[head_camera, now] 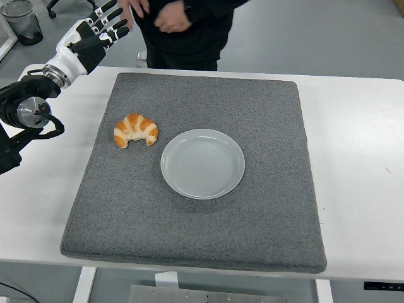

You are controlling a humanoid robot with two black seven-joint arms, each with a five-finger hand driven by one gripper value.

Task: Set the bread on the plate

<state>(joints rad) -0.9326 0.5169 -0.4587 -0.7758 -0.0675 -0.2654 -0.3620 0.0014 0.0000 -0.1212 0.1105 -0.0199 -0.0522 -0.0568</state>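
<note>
I see the bread (pixel 135 130), a golden croissant with pale stripes, lying on the grey mat (pixel 196 233) toward its left side and a little past the middle in depth. Its long axis runs roughly left to right across the scene. It is curved like an arch: the hump faces the far side, and both tips point back toward the near edge, the left tip hanging slightly lower than the right. It rests flat on the mat and nothing is touching it.

Just to the right of the bread, and a touch nearer to me, sits the plate (pixel 202 163), a round pale grey-blue dish. There is a narrow strip of mat between the croissant's right tip and the plate's rim, so the two lie close but apart. The plate holds nothing.

The mat lies on the white table (pixel 353 139) and covers most of its middle.

My left hand (pixel 98 28) is raised at the far left corner, beyond the mat and well apart from the bread. Its fingers are stretched out and spread, gripping nothing, pointing toward the far right. The right arm does not show from here.

A person (pixel 183 28) in dark clothing stands at the far edge of the table, hands held in front of the body, close to my left hand's fingertips.
</note>
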